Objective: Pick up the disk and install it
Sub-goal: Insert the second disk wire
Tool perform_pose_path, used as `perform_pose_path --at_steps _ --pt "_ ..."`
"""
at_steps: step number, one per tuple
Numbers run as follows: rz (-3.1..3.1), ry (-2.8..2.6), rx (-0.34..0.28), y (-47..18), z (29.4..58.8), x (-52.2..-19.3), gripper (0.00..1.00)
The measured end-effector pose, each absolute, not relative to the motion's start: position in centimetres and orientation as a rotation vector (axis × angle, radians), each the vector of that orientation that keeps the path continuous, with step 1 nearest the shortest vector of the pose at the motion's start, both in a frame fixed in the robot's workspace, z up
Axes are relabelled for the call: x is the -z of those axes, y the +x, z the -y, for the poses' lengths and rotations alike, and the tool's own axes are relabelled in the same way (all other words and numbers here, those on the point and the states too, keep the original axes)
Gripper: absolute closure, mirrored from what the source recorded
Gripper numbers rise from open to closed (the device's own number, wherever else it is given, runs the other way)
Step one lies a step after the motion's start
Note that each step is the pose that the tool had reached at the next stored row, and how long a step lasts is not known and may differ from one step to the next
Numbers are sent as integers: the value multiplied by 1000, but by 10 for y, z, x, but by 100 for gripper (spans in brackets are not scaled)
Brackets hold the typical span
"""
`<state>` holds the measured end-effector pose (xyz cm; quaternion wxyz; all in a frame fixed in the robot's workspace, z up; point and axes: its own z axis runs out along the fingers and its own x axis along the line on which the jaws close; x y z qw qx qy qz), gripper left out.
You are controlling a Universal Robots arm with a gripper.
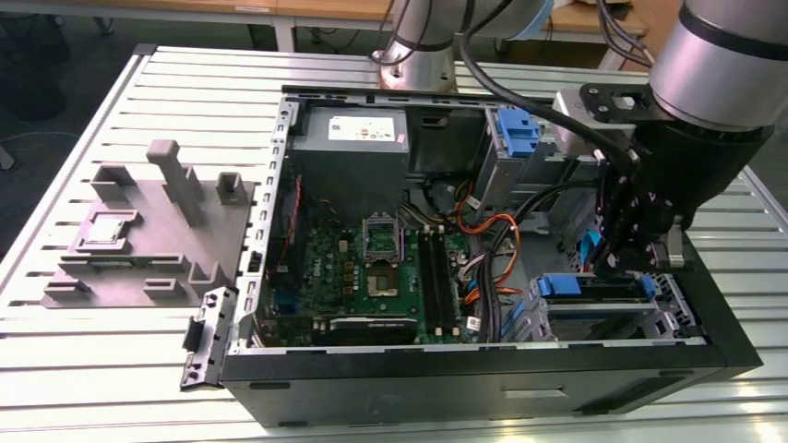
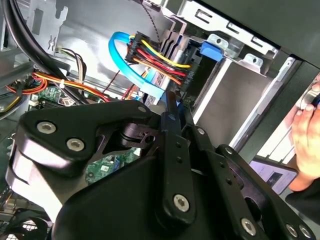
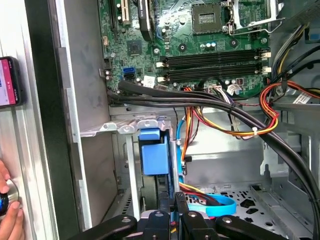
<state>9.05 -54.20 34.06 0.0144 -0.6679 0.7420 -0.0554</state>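
1. Gripper (image 3: pixel 172 212) fingers pinched narrow, down inside the case (image 1: pixel 493 378) by the drive bay (image 1: pixel 603 305).
2. Disk (image 1: pixel 589 288) sits in that bay, blue carrier showing, gripper just above; whether they touch, can't tell.
3. Motherboard (image 1: pixel 369 268) beyond; grey holder (image 1: pixel 136 231) on table (image 1: pixel 74 360) outside case.

Open computer case (image 1: pixel 493 369) lying on the slatted tabletop (image 1: pixel 111 369), with the holder block (image 1: pixel 136 240) just beside it toward the exterior view's left. Inside the case: motherboard (image 1: pixel 369 268) flat on the floor, power supply (image 1: pixel 351 134) behind it, drive bay (image 1: pixel 603 314) at the front corner toward the exterior view's right. Disk (image 1: pixel 591 288) seated in that bay, end effector (image 1: pixel 640 258) directly above it. Cable bundle (image 3: pixel 225 112) running between motherboard and bay in the first wrist view.
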Motion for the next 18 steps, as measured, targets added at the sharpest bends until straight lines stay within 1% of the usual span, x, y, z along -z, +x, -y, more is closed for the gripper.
perform_pose_path --at_steps 10,18 --pt "-2290 -2057 123 90 551 -339 84" --pt "-2265 -2029 56 90 558 -338 84"
